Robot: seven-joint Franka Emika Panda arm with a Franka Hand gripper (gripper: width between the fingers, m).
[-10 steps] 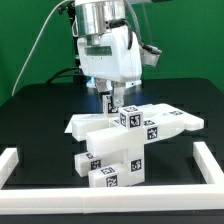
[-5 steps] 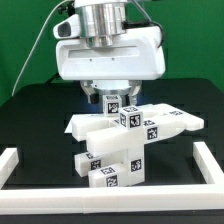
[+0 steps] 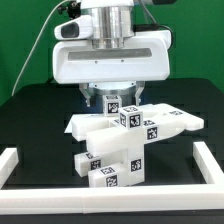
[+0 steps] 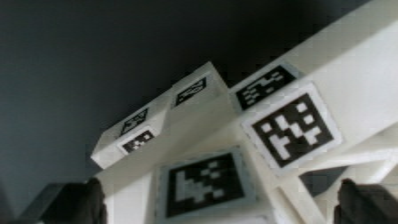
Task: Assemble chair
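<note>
On the exterior view's left you see the white rail edging the black surface, and toward the middle the chair stands as one joined white tagged structure, a lower block stack carrying flat slabs that reach out to the exterior view's right. Directly above it hangs the arm's broad white head, with the fingers down at a tagged upright part on the chair's top. In your wrist view the dark fingertips sit either side of a tagged white bar, but they are not pressing it, merely flanking it.
</note>
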